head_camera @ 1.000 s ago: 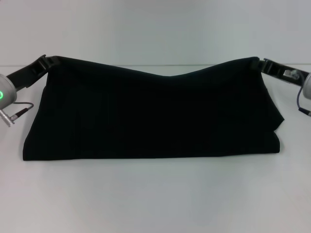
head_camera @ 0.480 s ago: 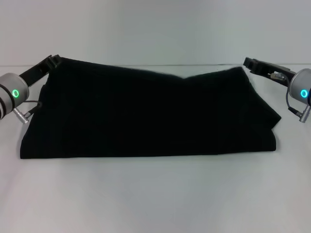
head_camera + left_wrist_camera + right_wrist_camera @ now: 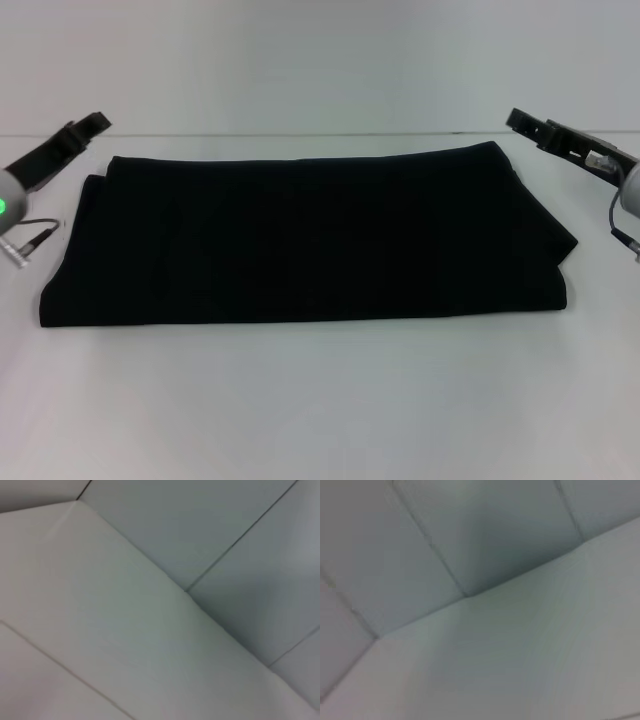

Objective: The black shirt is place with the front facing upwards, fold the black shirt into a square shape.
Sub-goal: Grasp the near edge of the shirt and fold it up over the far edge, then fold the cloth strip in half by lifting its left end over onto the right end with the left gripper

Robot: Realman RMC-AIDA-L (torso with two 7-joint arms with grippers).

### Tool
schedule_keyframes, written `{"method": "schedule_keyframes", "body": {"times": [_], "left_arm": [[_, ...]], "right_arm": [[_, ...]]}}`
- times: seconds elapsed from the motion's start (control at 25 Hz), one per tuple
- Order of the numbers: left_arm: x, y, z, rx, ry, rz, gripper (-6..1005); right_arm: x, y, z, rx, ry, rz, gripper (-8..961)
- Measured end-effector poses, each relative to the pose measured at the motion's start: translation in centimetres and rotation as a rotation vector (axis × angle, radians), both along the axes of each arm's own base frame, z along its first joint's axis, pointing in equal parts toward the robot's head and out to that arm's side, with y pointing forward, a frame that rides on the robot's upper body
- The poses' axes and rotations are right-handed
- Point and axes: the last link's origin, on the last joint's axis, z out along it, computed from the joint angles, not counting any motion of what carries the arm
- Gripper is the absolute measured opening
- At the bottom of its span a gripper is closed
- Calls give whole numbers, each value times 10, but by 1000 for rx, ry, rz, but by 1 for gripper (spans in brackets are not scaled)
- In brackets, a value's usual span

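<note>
My left gripper [image 3: 95, 124] and right gripper [image 3: 517, 121] hover off the far corners of the black shirt [image 3: 310, 240]; both look at least partly open, but I cannot tell their exact spread. The shirt lies folded flat on the white table [image 3: 320, 400], no lettering showing.

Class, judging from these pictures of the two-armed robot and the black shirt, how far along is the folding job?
Done: the black shirt lies flat on the table as a wide folded band. In hand: nothing; the left gripper and right gripper sit just off its far corners, touching no cloth. Left: the band is much wider than deep, so its ends must be folded in to make a square.
</note>
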Motion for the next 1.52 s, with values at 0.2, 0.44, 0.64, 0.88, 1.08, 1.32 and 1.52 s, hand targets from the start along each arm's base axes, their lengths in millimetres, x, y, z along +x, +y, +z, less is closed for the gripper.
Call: {"method": "schedule_keyframes", "body": {"times": [0.2,0.44,0.64,0.88,1.08,1.32,1.52], "left_arm": [[-11,-28,16,-52,-111,-129,537],[-23,-73,28,-150,-221,-225,640],[-39,-104,26,-325,-308,-123,828],[-52,-131,29,-435,-369,-26,946],[-61,-139,28,-428,-384,32,945],[-72,-136,25,-418,-348,113,943],[-76,-134,26,-399,-348,141,941]], "right_arm": [[-6,-32,-1,-93,-57,272,699],[-11,-77,-24,-251,-243,608,735],[-14,-100,-45,-291,-301,754,765],[-14,-104,-59,-340,-343,778,842],[-11,-102,-63,-342,-356,749,839],[-10,-101,-62,-337,-353,736,835],[-10,-101,-62,-337,-353,737,834]]}}
